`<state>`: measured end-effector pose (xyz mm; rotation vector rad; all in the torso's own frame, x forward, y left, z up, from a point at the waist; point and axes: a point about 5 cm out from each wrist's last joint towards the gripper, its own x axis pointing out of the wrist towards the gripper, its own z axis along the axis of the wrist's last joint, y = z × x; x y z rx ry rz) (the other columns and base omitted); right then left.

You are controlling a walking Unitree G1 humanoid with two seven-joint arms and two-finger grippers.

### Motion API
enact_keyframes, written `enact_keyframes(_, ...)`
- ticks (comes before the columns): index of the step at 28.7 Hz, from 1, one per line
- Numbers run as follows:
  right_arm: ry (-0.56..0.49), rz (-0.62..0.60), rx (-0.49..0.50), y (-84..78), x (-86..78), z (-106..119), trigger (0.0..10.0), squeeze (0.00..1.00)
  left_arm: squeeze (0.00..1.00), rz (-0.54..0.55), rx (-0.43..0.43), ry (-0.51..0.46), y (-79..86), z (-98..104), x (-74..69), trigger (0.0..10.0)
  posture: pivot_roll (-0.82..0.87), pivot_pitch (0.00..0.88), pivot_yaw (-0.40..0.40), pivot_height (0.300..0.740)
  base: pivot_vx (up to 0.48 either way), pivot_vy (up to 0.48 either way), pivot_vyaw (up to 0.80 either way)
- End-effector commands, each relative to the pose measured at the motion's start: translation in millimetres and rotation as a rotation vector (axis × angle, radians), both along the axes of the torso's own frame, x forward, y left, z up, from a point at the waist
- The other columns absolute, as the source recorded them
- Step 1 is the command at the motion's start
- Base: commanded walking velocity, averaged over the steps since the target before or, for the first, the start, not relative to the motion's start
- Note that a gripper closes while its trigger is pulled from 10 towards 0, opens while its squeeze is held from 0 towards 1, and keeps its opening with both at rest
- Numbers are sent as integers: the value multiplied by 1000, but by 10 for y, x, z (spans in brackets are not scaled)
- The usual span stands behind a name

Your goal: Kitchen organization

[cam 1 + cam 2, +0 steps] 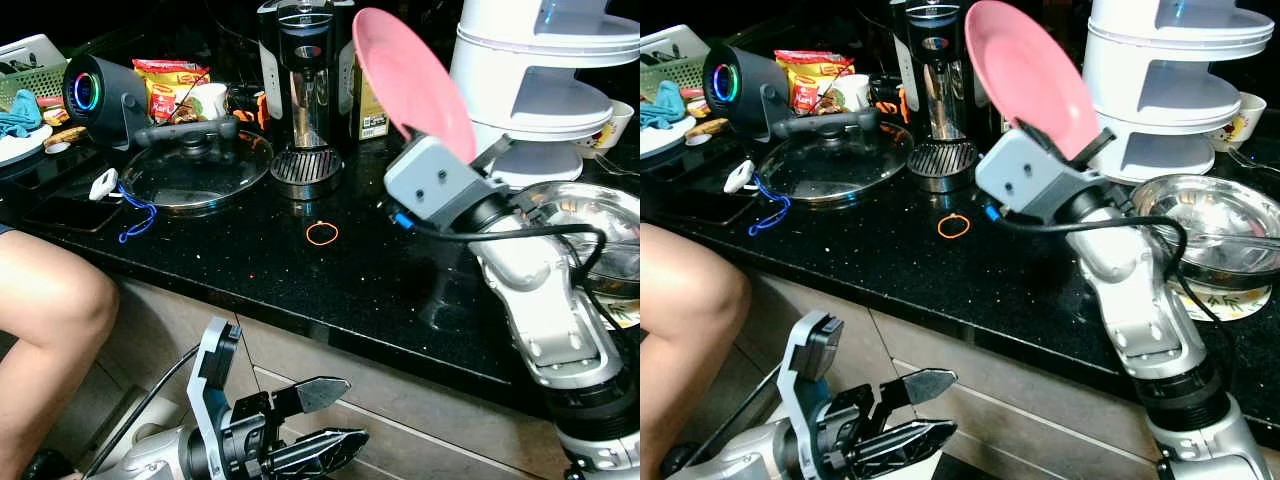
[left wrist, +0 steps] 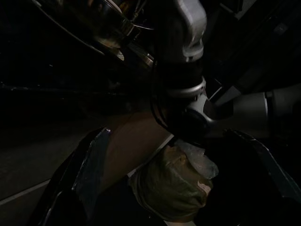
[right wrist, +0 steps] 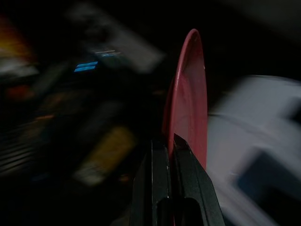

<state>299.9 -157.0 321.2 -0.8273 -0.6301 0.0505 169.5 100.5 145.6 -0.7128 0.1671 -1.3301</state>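
A pink plate (image 1: 412,78) is pinched by the black fingers of the right gripper (image 3: 170,155), whose arm is silver with a grey wrist block. The countertop (image 1: 250,265) is black with fine speckles. An orange rubber band (image 1: 322,234) is seen in front of the coffee machine, and a blue cord (image 1: 137,212) toward the left. The tiered rack (image 1: 545,80) at the back right is white, the bowl (image 1: 590,215) shiny steel, and the speaker (image 1: 95,90) black with a rainbow ring.
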Motion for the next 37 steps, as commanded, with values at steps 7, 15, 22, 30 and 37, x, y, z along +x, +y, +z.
enact_keyframes(7, -156, -188, 102, -298, -31, 240, 10000, 0, 0, -3, 13, -16, 13, 9, -6, 10000, -33, 0, 59, 740, 0, 0, -111)
enact_keyframes(15, -206, -293, 127, -452, -50, 299, 10000, 0, 0, -10, 12, -16, 16, 9, -6, 10000, -33, 0, 61, 740, 0, 0, -775)
enact_keyframes(22, -196, -289, 117, -464, -42, 299, 10000, 0, 0, -13, 11, -14, 15, 7, -9, 10000, -33, 0, 60, 740, 0, 0, -629)
enact_keyframes(30, -160, -300, 133, -491, -11, 243, 10000, 0, 0, 9, 28, -26, -1, 9, 1, 10000, -31, 0, 57, 740, 0, 0, -400)
enact_keyframes(37, -110, -280, 132, -448, 74, 101, 10000, 0, 0, 230, 105, -92, 26, 23, 251, 10000, -30, 0, 56, 740, 0, 0, -800)
